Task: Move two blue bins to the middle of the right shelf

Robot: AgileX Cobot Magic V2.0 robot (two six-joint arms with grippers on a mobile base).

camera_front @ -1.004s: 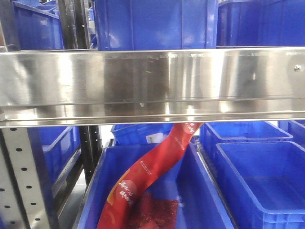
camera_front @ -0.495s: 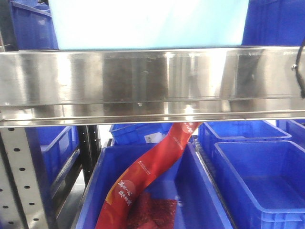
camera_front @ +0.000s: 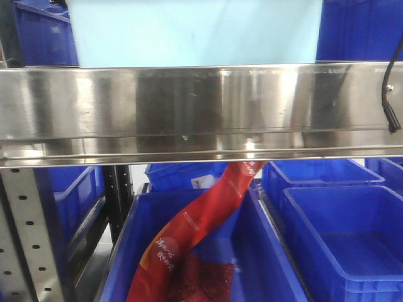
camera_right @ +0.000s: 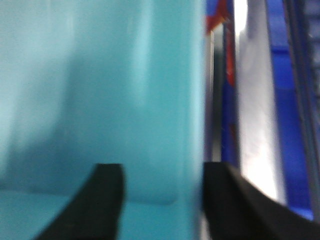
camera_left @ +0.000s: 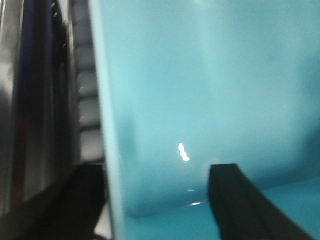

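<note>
Where the front-facing view looks at the rack, a broad brushed stainless-steel shelf rail spans the whole width, and every other thing is placed by it. Above the rail stands a pale, washed-out blue plastic bin, its smooth front wall overexposed almost to white, with darker blue bins behind it on either side. Below the rail a long glossy red foil packet leans slantwise in a deep blue plastic crate; it bears small pale writing too blurred to read. Just beside that crate, lower right of the rail, sits a second blue crate. A thin black cable hangs across the rail's right end. A grey perforated upright runs down below its left end.

Through the left wrist camera, the left hand straddles the bin's smooth turquoise-looking wall, one dark finger each side; whether it pinches the wall I cannot tell.

Through the right wrist camera, the right hand likewise straddles the opposite wall; contact is unclear.
</note>
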